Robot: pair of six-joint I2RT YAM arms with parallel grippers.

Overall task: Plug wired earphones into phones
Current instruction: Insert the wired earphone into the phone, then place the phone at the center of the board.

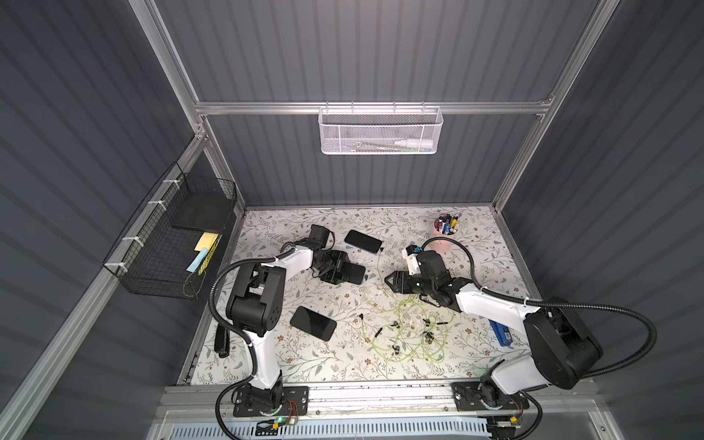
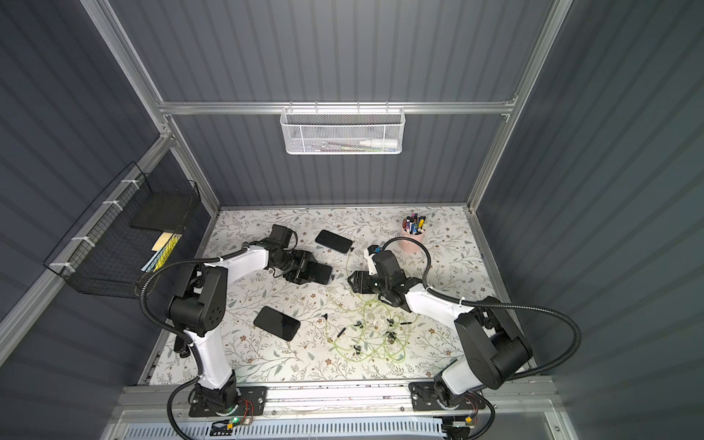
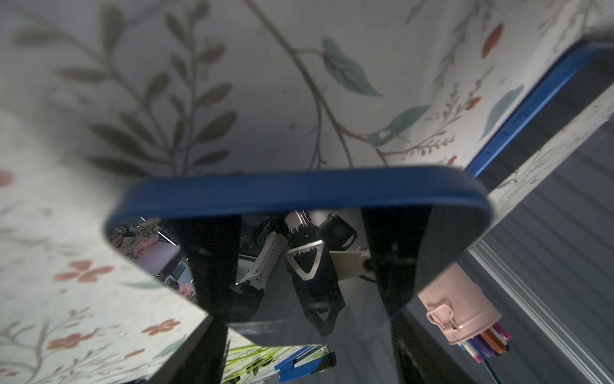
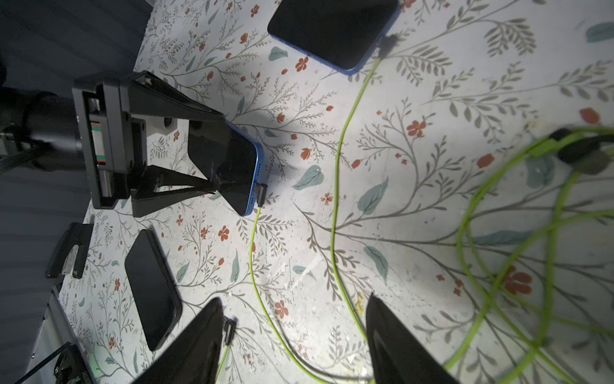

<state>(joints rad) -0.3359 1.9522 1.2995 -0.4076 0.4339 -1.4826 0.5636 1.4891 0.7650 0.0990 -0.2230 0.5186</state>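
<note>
flat black far phone behind middle phone | near phone left of thin yellow-green earphone tangle | pink pen cup back-right

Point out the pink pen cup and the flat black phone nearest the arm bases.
Pink pen cup [image 1: 442,247]: in a top view, side wall.
Flat black phone [image 1: 313,323]: in a top view, screen middle.

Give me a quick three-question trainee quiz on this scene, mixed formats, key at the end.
1. True or false: the right gripper holds something.
2. How many phones are plugged in? A) none B) one C) two D) three
3. Which phone does the left gripper clamp?
Key: 1 false, its jaws are open and empty. 2 C: the far phone and the middle phone each carry a plug; the near phone has none. 3 the middle phone.
</note>
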